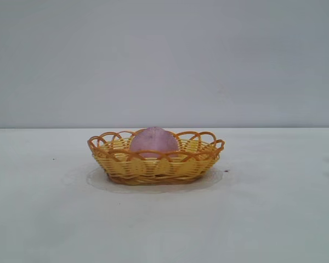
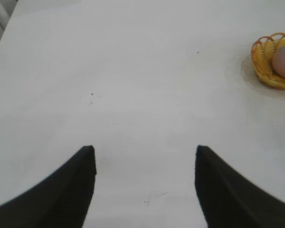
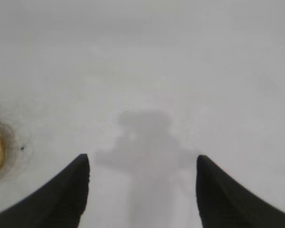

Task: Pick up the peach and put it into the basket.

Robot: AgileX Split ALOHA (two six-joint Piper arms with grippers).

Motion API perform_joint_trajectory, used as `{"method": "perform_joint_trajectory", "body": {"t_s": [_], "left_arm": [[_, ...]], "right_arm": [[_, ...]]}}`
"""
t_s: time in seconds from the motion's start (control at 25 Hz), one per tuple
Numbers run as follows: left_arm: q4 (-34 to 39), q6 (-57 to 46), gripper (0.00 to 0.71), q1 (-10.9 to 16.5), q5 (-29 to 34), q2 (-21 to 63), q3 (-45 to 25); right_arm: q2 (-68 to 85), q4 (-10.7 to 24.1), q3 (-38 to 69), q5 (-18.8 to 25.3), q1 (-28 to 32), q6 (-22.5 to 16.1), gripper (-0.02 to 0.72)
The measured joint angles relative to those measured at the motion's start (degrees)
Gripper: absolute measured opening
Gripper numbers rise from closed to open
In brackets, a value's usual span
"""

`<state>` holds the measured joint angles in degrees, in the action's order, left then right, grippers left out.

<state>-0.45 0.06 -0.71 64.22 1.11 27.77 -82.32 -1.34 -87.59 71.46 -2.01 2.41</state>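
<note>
We see the peach [image 1: 154, 139] sitting inside the basket [image 1: 153, 167] on the white table [image 1: 263, 219] (its top rising above the orange rim). Both the left gripper [image 2: 145, 154] and the right gripper [image 3: 142, 161] hang over bare table with fingers spread apart, holding nothing.

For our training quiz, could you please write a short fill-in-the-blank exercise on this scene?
1. The peach lies inside the ____.
2. The basket stands on the ____.
3. The left gripper is ____, over bare table.
4. The right gripper holds ____.

Missing words: basket; table; open; nothing
</note>
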Motion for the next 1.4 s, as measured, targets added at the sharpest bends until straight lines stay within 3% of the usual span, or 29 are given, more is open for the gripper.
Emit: {"method": "perform_joint_trajectory", "body": {"t_s": [0.84,1.2,1.4], "left_arm": [[0.0,0.0,0.397,0.0,0.0,0.0,0.0],[0.0,0.0,0.397,0.0,0.0,0.0,0.0],[0.0,0.0,0.397,0.0,0.0,0.0,0.0]], "right_arm": [[53.12,1.08,45.22,0.94,0.0,-0.05,0.419],[72.56,0.79,57.51,-3.38,0.0,-0.16,0.419],[80.01,0.64,58.54,-4.31,0.0,-1.2,0.419]]}}
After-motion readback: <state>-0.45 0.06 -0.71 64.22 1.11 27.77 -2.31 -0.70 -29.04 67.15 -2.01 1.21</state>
